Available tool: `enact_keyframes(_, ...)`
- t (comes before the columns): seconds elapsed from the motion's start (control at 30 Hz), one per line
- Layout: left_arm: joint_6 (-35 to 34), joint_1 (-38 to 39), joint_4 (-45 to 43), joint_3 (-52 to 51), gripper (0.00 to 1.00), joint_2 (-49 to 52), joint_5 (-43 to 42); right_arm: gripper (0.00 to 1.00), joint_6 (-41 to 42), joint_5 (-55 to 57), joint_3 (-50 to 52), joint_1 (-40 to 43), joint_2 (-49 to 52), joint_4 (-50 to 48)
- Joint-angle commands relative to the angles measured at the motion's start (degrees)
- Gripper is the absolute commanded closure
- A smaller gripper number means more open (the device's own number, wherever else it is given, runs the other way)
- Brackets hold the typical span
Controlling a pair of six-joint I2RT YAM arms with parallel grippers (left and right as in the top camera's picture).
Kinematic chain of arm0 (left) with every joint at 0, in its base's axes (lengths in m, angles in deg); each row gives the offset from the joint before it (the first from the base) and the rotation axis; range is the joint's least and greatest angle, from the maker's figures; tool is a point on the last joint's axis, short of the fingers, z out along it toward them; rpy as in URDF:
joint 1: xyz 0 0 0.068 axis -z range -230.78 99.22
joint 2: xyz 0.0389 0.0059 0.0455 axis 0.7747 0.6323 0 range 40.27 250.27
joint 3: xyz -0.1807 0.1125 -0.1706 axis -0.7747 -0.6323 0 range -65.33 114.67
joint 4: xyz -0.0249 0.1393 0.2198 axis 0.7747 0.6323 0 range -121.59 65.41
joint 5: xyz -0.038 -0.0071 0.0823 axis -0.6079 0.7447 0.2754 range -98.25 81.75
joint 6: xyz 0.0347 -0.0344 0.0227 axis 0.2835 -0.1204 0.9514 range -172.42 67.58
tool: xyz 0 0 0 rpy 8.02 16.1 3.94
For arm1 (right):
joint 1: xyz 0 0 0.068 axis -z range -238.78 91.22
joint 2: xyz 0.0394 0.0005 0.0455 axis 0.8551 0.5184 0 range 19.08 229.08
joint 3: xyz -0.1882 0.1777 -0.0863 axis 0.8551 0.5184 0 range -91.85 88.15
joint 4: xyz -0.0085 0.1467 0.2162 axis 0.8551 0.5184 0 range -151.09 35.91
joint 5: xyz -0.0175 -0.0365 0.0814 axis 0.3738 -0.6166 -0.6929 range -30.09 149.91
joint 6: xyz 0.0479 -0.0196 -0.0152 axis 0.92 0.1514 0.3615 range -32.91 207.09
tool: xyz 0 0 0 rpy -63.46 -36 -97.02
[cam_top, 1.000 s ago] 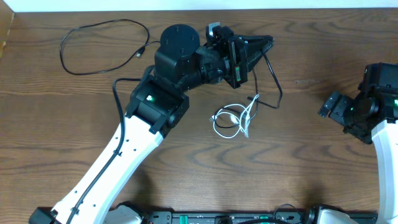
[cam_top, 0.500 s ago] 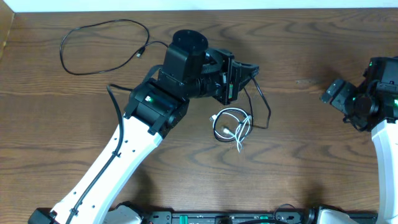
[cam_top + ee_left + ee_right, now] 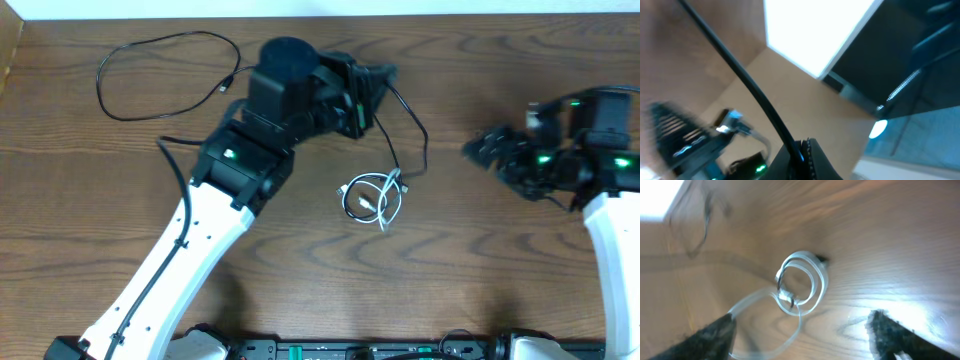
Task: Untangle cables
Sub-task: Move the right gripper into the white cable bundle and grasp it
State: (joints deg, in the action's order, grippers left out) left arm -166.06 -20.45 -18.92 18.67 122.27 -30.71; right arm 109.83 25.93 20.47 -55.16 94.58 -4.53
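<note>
A white cable coiled with a black cable forms a small knot (image 3: pixel 372 198) at mid table. It also shows, blurred, in the right wrist view (image 3: pixel 800 282). One black cable (image 3: pixel 422 140) rises from the knot to my left gripper (image 3: pixel 378 84), which is shut on it. In the left wrist view the cable (image 3: pixel 740 75) runs into the closed jaws (image 3: pixel 802 152). A second black cable (image 3: pixel 165 70) lies loose in a loop at the far left. My right gripper (image 3: pixel 488 150) is open and empty, to the right of the knot, its fingers spread wide (image 3: pixel 802 337).
The brown wooden table (image 3: pixel 300 300) has a pale edge along the back (image 3: pixel 200 8). The white left arm (image 3: pixel 190 250) crosses the table's left half. The right arm's body (image 3: pixel 610 200) stands at the right edge.
My left gripper has moved left with the black cable, pulling it longer out of the knot. My right gripper has swung left toward the knot.
</note>
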Motion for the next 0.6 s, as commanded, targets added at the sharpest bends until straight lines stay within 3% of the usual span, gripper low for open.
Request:
enact_keyframes(0.0,-2.75,-3.02,-3.34,0.61,0.93,-0.04,1.97,0.33,-7.63,-7.56,0.0,-6.99,-0.17,0.96)
enact_keyframes(0.07,-5.01,-4.13,-3.34,0.61,0.92,-0.04,1.95,0.31,-7.58,-7.56,0.0,-11.04,-0.17,0.39)
enact_keyframes(0.13,-5.99,-5.07,-3.72,0.61,0.93,-0.04,1.97,0.15,-7.52,-7.56,0.0,-14.43,-0.17,-1.27)
enact_keyframes(0.17,-5.99,-5.33,-4.5,0.61,0.93,-0.04,1.97,0.01,-7.32,-7.52,0.0,-16.63,-0.17,-3.04)
enact_keyframes(0.27,-5.99,-5.4,-6.54,0.61,0.92,-0.04,1.95,0.01,-3.63,-4.0,0.0,-21.92,-0.17,-8.52)
enact_keyframes(0.37,-5.99,-5.35,-8.35,0.61,0.93,-0.07,1.95,0.01,5.44,7.32,0.0,-28.2,-0.15,-13.57)
enact_keyframes(0.57,-5.99,-5.35,-8.72,0.61,0.92,-0.09,0.87,0.03,14.62,27.23,0.04,-39.52,0.98,-20.61)
